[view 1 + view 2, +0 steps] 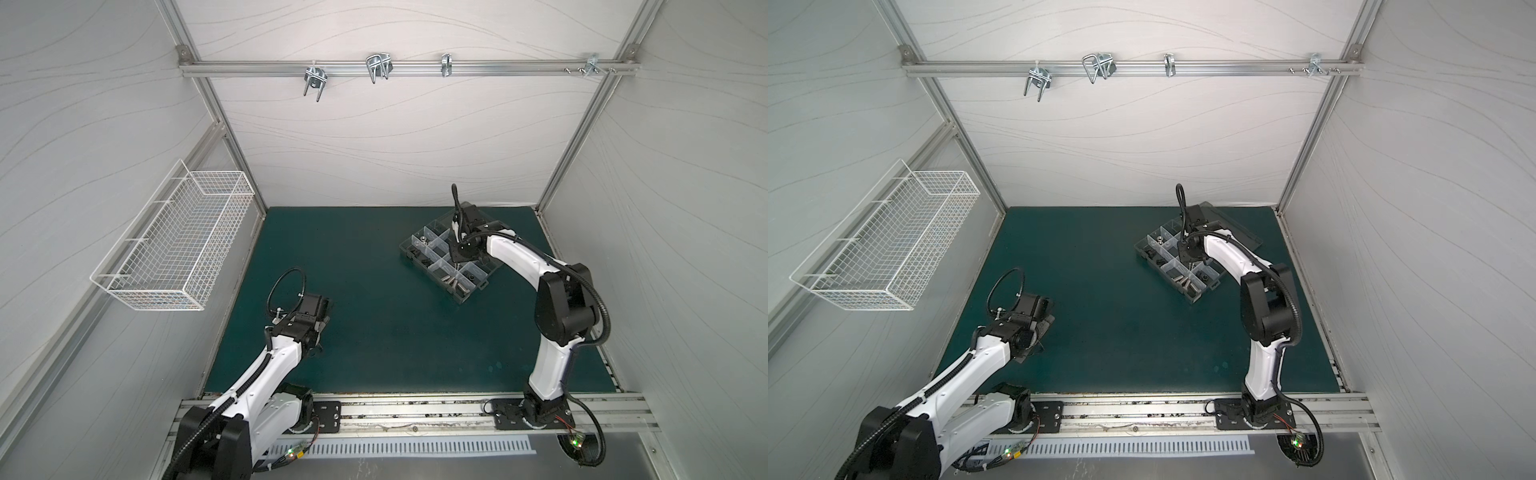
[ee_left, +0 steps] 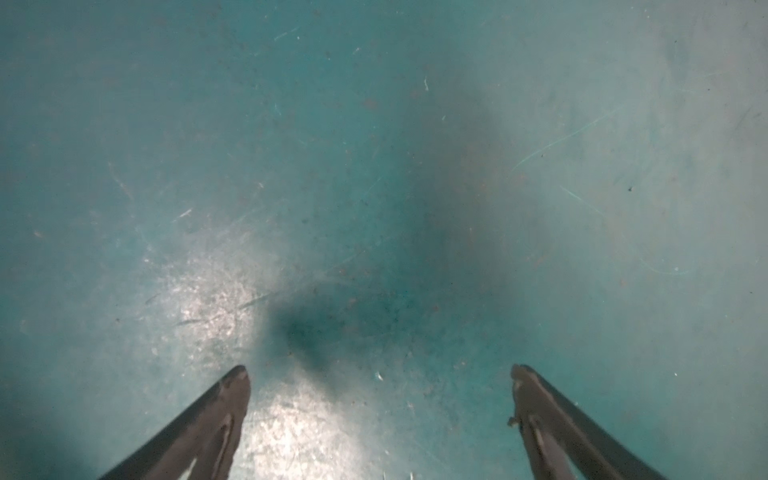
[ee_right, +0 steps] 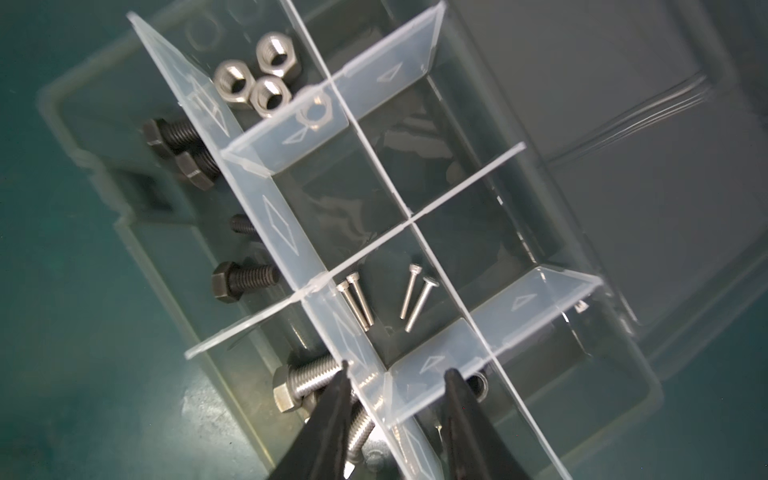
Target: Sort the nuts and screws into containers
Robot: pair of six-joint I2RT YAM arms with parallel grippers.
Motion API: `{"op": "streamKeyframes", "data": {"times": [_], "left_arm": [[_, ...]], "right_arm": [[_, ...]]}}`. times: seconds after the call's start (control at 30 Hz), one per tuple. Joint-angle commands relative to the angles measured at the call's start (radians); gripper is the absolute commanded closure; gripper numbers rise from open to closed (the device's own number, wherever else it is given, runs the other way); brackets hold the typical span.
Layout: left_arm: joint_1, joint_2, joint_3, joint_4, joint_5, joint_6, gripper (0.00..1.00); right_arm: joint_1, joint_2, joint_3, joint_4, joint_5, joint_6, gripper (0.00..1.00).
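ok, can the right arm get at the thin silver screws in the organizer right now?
Probably yes: the lid is open, the right gripper hangs over the organizer box, jaws apart, and nothing covers the thin silver screws. The dividers crowd them though.

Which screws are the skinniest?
The four thin silver screws. The black bolts and the big silver bolts are far thicker.

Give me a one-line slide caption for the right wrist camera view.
Open right gripper above the organizer box, its compartments holding silver nuts, black bolts and four thin screws.
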Motion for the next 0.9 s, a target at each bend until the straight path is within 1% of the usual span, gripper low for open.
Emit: {"op": "streamKeyframes", "data": {"times": [0.0,0.03,0.1,0.13,0.17,0.2,0.37,0.53,0.63,0.77,0.87], "left_arm": [[0.004,0.001,0.037,0.021,-0.019,0.014,0.01],[0.004,0.000,0.040,0.023,-0.023,0.017,0.01],[0.004,-0.003,0.044,0.023,-0.028,0.027,0.01],[0.005,-0.005,0.048,0.023,-0.034,0.038,0.01],[0.004,-0.009,0.052,0.024,-0.039,0.047,0.01],[0.005,-0.015,0.055,0.024,-0.047,0.060,0.01],[0.005,-0.056,0.058,0.073,-0.084,0.140,0.01],[0.004,-0.122,0.018,0.220,-0.108,0.290,0.01],[0.004,-0.157,-0.007,0.312,-0.139,0.396,0.01],[0.004,-0.200,-0.050,0.446,-0.196,0.511,0.01],[0.004,-0.222,-0.098,0.594,-0.212,0.619,0.01]], "right_arm": [[-0.005,-0.095,-0.061,0.055,0.033,0.007,0.54],[-0.006,-0.114,-0.086,0.076,0.045,0.010,0.50],[-0.006,-0.151,-0.127,0.109,0.076,0.022,0.39],[-0.005,-0.173,-0.151,0.127,0.095,0.028,0.30],[-0.006,-0.190,-0.172,0.143,0.109,0.034,0.07],[-0.006,-0.210,-0.195,0.161,0.126,0.039,0.01],[-0.006,-0.304,-0.304,0.260,0.176,0.074,0.01],[-0.006,-0.386,-0.410,0.351,0.250,0.096,0.01],[-0.006,-0.434,-0.475,0.407,0.300,0.085,0.01],[-0.006,-0.495,-0.581,0.506,0.339,0.060,0.01],[-0.006,-0.526,-0.657,0.607,0.360,0.009,0.01]]}}
